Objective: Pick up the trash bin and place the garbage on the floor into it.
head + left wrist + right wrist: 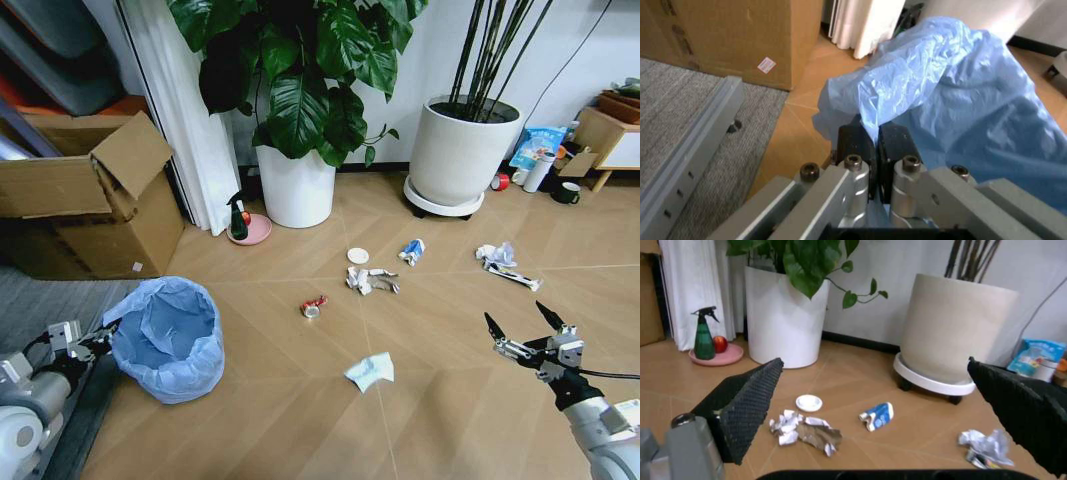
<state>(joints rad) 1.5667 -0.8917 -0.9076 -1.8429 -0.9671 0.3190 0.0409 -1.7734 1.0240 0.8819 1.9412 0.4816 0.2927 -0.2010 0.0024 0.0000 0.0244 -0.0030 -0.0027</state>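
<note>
Nearest us in the head view, our left gripper [100, 338] is pinching the trash bin [168, 338] at its near-left rim; our right gripper [524, 328] is hovering wide apart over the floor [300, 420], garbage [371, 280] scattered beyond. From the left wrist, we are clamping soft, slippery bag. From the right wrist, light wads are lying before the plant pots [783, 315].

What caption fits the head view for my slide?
Left gripper shut on the rim of the trash bin; right gripper open above the floor, garbage scattered ahead.
</note>
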